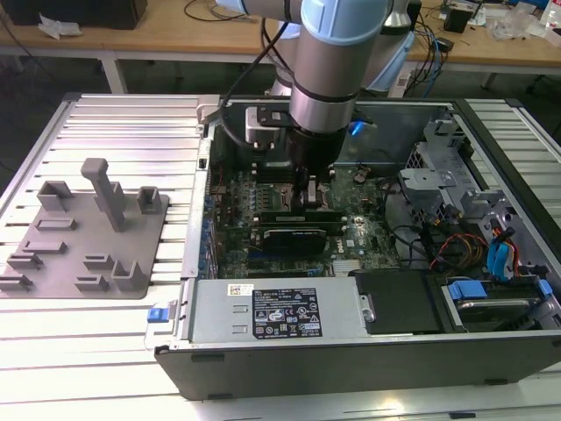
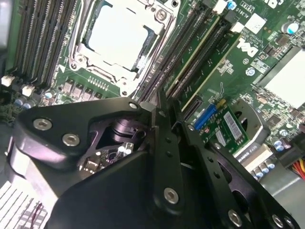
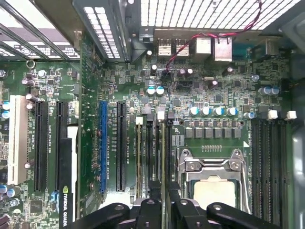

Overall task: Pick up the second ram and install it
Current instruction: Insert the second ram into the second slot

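**Scene inventory, open PC case on slatted bench**

1. Arm (image 1: 337, 61): seen in the exterior view coming in from 12 o'clock and reaching down into the PC case (image 1: 351, 360).
2. Gripper (image 1: 307, 189): set low over the motherboard (image 1: 368, 232), approx. mid-case. In both wrist views it is placed above the bank of memory slots (image 3: 152, 148), just beside the CPU socket (image 3: 212, 183). Also marked: gripper (image 2: 164, 102), gripper (image 3: 163, 191). Jaws are drawn close, with a narrow slit left between. Whether anything thin is pinched there cannot be told.
3. Second ram: not told apart w/ certainty. A pale green strip (image 2: 205, 52) is seen in the second wrist view among the dark slots near the gripper tip. Stick edge or bare board cannot be told.
4. Black expansion card (image 1: 294, 237): seated at 6 o'clock of the gripper in the exterior view.
5. Power supply (image 1: 280, 311): mounted at 6 o'clock of the case, label side up.
6. Drive bay w/ blue tabs (image 1: 495, 259): located at 4 o'clock of the case.
7. Grey fixture plate (image 1: 88, 237): laid on the bench (image 1: 131, 114) at 9 o'clock of the case, well apart from the gripper. Several grey blocks are carried on it, one a tall upright post (image 1: 107, 193).
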